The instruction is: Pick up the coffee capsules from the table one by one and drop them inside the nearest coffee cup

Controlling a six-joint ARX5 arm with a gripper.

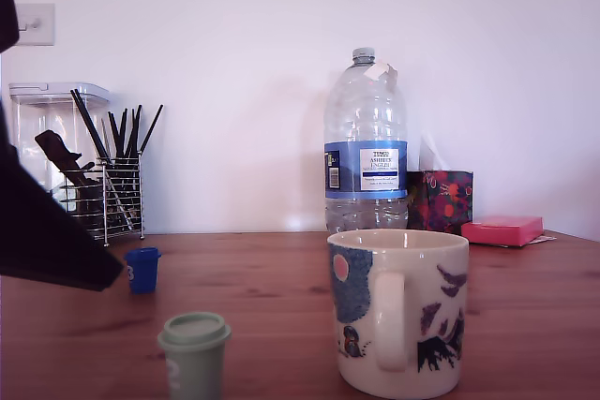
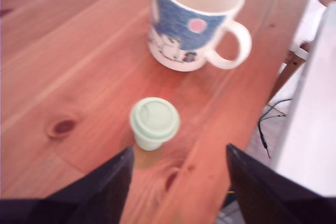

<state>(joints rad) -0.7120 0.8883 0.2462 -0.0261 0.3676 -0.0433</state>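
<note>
**Spotter:** Your gripper (image 2: 178, 182) sits in the lower middle of the wrist frame with its two dark fingers (image 2: 100, 192) spread wide and nothing between them but bare wood.

**Operator:** Where's the green pod?

**Spotter:** You'll find the sage green capsule (image 2: 154, 123) standing upright at the centre of the wrist frame, near the finger tips but clear of both. In the exterior view you see it at the bottom edge, left of centre, flat lid up.

**Operator:** And the cup?

**Spotter:** Look to the upper middle of your wrist frame: the painted ceramic mug (image 2: 191, 22) stands upright on the wooden table (image 2: 63, 61), handle turned toward the frame's right, close to the table edge. It is near the green capsule, not touching it. In the exterior view it fills the lower centre-right.

**Operator:** The other one?

**Spotter:** You have the dark blue capsule (image 1: 142, 269) left of centre in the exterior frame, farther back, well apart from the mug. Behind it, at mid left, stands a wire utensil holder (image 1: 111, 196); a clear water bottle (image 1: 366, 142) rises at centre, with a floral tissue box (image 1: 441, 199) and a pink box (image 1: 502, 229) to its right.
</note>
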